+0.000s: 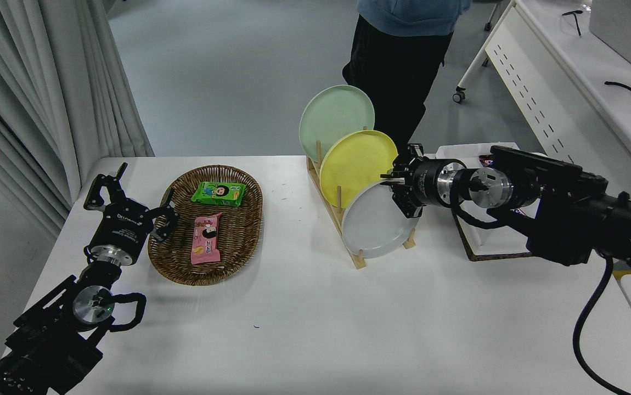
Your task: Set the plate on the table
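Observation:
The light-grey plate (373, 226) stands on edge in the front slot of a wooden rack (358, 260) on the white table (315, 323). My right gripper (398, 193) reaches in from the right at the plate's upper right rim. It is nearly shut, with a finger on each side of the rim. My left gripper (147, 179) is parked open at the lower left, beside a wicker basket.
A yellow plate (356, 162) and a pale green plate (334, 118) stand behind the grey one in the rack. The wicker basket (249, 230) holds a green and a pink snack pack. A white tray (491, 241) lies under my right arm. A person (403, 49) stands at the far side.

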Tool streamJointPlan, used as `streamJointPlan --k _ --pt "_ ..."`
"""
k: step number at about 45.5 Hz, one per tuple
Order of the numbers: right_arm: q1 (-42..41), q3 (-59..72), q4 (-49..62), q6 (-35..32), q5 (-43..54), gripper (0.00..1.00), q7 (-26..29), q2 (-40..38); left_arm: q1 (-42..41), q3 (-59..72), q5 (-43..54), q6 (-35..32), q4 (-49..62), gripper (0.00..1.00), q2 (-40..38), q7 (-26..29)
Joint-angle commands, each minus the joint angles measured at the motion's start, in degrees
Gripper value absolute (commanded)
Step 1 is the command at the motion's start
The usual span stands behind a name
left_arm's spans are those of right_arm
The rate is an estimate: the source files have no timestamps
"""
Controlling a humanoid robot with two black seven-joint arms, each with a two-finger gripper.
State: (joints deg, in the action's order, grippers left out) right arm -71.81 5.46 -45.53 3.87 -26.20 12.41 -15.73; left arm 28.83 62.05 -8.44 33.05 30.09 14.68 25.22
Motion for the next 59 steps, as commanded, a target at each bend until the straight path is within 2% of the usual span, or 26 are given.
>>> streamJointPlan --k 1,18,35,46,59 --pt "-0.2 -0.7 -0.1 -0.1 0.1 0.0 0.7 -0.1 0.0 0.0 0.0 0.0 0.1 1.0 0.0 0.0" --pt "-1.1 -2.5 -0.7 -0.4 0.2 0.0 2.3 -1.9 0.0 0.0 0.0 0.0 0.0 1.0 0.0 0.0" --pt "-9.7 -6.9 -5.8 -0.2 -1.0 0.0 3.4 -6.0 0.0 0.0 0.0 0.0 0.0 1.0 0.0 0.0" --pt "-15.1 -7.0 -12.6 0.1 -7.2 0.0 3.8 -7.6 0.0 0.0 0.0 0.0 0.1 1.0 0.0 0.0" --pt "-19.7 -7.7 -17.7 3.8 -13.2 0.0 4.2 -11.3 0.0 0.0 0.0 0.0 0.0 1.0 0.0 0.0"
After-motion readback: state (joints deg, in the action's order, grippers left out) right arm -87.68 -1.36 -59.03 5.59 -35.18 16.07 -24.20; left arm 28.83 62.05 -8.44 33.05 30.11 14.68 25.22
